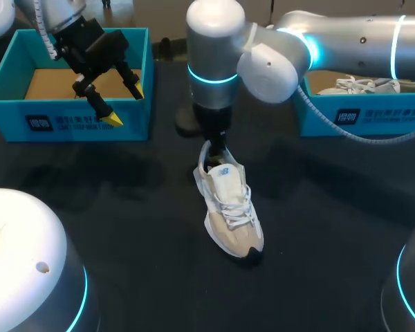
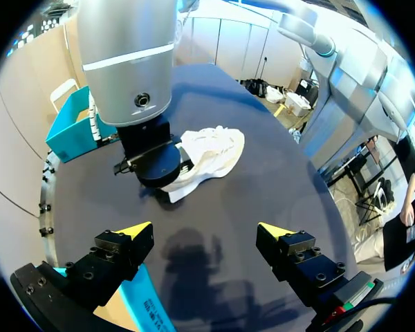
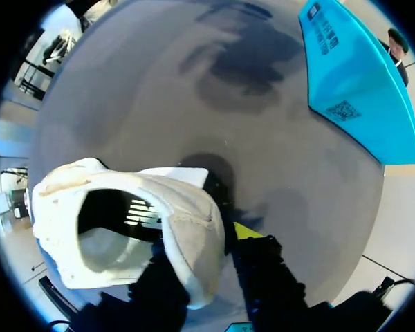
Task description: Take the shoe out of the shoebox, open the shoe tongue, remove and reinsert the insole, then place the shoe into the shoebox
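The white and beige mesh sneaker (image 1: 229,207) stands on the dark worktop (image 1: 90,207). The right end effector (image 3: 207,242) is clamped on its heel collar. The left end effector (image 1: 124,104) is spread apart over the blue cardboard shoebox (image 1: 7,104). The sneaker is probably light with a soft upper, so the stiffer heel suits gripping.

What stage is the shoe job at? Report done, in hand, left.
Done: sneaker is out, standing on the table; left shoebox is empty. In hand: right gripper grips its heel; left gripper hangs open over that shoebox. Left: tongue opening, insole out and back, then reboxing; none shows as done.
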Robot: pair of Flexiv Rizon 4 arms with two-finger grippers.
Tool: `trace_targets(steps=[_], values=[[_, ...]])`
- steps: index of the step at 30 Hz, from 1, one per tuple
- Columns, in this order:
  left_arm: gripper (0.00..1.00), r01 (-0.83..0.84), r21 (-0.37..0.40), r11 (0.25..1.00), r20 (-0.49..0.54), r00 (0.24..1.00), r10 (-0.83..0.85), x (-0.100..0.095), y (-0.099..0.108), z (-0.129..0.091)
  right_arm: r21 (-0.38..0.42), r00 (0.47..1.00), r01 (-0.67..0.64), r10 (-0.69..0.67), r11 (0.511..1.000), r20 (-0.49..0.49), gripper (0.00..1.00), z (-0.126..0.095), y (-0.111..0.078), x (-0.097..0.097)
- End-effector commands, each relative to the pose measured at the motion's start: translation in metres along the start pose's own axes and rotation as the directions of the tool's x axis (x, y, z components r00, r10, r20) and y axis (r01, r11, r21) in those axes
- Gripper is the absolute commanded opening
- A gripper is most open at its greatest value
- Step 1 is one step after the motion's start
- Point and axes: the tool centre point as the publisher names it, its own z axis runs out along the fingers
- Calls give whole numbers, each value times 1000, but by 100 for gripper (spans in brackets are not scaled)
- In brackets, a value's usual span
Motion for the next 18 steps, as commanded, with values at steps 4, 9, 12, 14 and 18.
trace_targets(steps=[4,9,12,14,18], values=[[100,0,-3,1000,1,1000,0,1,0,0,26,1000,-21,21,999,4,0,-5,0,4],[100,0,-3,1000,1,1000,0,1,0,0,43,999,-42,42,998,13,0,-14,-4,6],[100,0,-3,1000,1,1000,0,1,0,0,59,998,-60,59,996,15,0,-26,-10,7],[100,0,-3,1000,1,1000,0,1,0,0,63,998,-69,68,996,15,0,-31,-12,7],[100,0,-3,1000,1,1000,0,1,0,0,39,996,-86,86,996,12,0,-47,-15,7]])
